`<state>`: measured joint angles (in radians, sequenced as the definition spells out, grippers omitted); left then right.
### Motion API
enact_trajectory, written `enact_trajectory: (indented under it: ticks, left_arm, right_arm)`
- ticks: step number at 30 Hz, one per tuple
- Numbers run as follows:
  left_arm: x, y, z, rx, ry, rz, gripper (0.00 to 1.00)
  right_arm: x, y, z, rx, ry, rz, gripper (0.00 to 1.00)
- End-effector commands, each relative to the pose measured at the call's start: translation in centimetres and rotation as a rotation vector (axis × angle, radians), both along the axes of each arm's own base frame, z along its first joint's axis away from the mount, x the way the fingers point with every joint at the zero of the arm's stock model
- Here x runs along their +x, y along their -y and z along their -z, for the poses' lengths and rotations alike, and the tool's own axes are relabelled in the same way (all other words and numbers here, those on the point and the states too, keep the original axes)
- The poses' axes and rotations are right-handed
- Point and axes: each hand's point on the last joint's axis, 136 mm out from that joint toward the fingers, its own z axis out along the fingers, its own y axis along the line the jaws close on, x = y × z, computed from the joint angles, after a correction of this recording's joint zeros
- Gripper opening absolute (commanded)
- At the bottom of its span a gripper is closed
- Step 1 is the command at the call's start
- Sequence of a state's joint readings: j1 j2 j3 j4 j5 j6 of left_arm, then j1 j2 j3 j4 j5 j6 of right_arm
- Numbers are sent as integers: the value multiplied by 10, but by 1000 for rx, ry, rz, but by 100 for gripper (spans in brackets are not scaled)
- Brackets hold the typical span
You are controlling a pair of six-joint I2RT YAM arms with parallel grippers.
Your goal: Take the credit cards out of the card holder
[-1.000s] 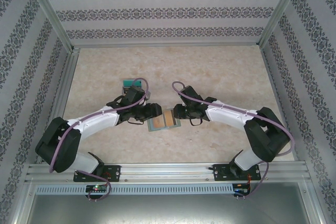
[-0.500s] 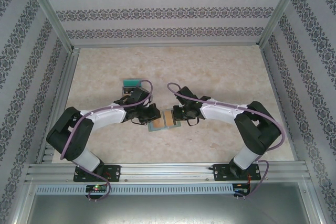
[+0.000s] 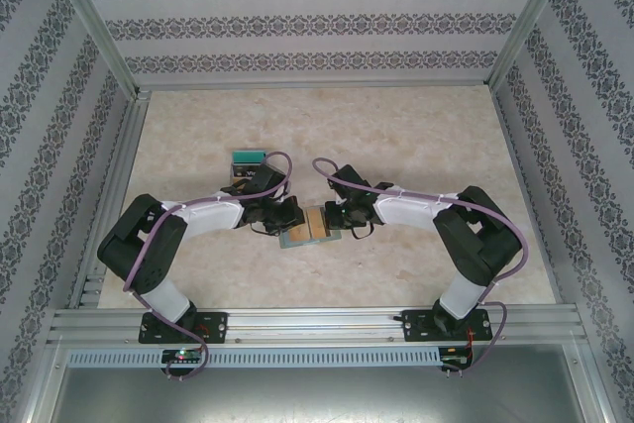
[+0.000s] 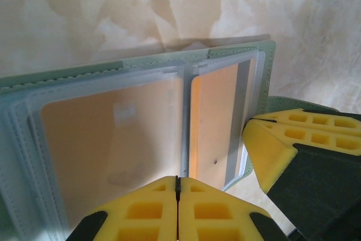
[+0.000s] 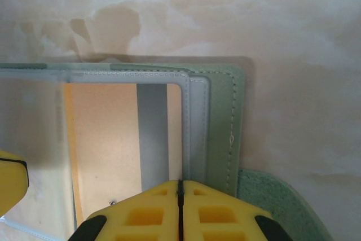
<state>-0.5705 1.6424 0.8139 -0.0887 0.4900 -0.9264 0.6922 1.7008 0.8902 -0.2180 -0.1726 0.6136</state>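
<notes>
Yellow pads of my left gripper (image 4: 177,183) are pressed flat together at the near edge of the open card holder (image 4: 183,111), right at its middle fold. I can't tell whether they pinch a sleeve. My right gripper (image 5: 180,189) is closed the same way at the other panel's edge. Tan credit cards (image 4: 107,139) sit in the clear pockets, and the holder lies on the table (image 3: 396,136) between both arms.

The card holder (image 3: 309,228) lies open and flat on the table, grey-green cover down and clear stitched pockets facing up. Tan credit cards (image 4: 113,139) sit inside the pockets, one bearing a grey stripe. A teal card (image 3: 248,157) lies apart, farther back and left.
</notes>
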Motion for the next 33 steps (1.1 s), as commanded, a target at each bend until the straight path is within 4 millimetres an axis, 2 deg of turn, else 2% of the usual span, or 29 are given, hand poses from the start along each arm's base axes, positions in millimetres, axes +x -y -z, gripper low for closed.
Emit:
enact_trajectory:
  ticks: [1,7,18,33]
  left_arm:
    - [1,6,-3,-2,1,3,10]
    - [3,8,-4,-23,7,-4,15]
    - [1,9,5,-24,-17,-15,23]
    - [-1,14,13,-53,-35,-7,18]
  right_arm:
    - [-7,-9,6,0,-23,-34,11]
    - [-9,-15,5,11,-27,-45,11]
    - [-11,-13,5,6,-24,-41,11]
    - [-12,-13,4,7,-23,-39,12]
